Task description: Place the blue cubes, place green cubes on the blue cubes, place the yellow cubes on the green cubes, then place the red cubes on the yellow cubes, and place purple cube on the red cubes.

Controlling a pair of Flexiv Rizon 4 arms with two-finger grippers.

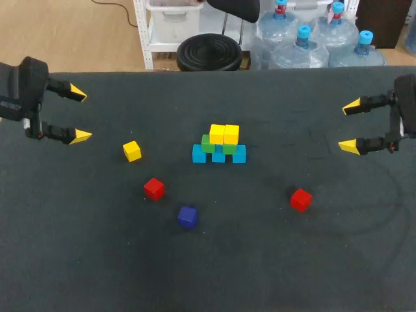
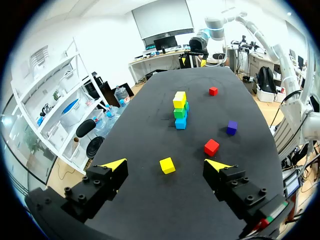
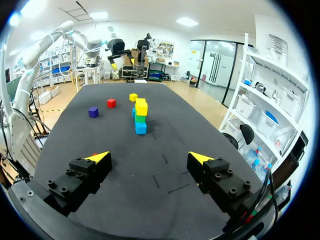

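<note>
Mid-table stands a pile: three blue cubes (image 1: pixel 218 156) in a row, two green cubes (image 1: pixel 208 143) on them, two yellow cubes (image 1: pixel 224 134) on top. A third yellow cube (image 1: pixel 132 151) lies loose to its left, with a red cube (image 1: pixel 154 188) and a purple cube (image 1: pixel 187 216) nearer the front. Another red cube (image 1: pixel 300 199) lies front right. My left gripper (image 1: pixel 79 115) hangs open at the far left edge, my right gripper (image 1: pixel 351 126) open at the far right. Ahead of the left gripper (image 2: pixel 165 163) sit the loose yellow cube (image 2: pixel 167 165) and the pile (image 2: pixel 180 112). The right gripper (image 3: pixel 149 157) faces the pile (image 3: pixel 141 118).
The dark table (image 1: pixel 78 260) is bare along its front and between each gripper and the cubes. In the left wrist view a red cube (image 2: pixel 211 147) and the purple cube (image 2: pixel 232 127) lie beside the pile.
</note>
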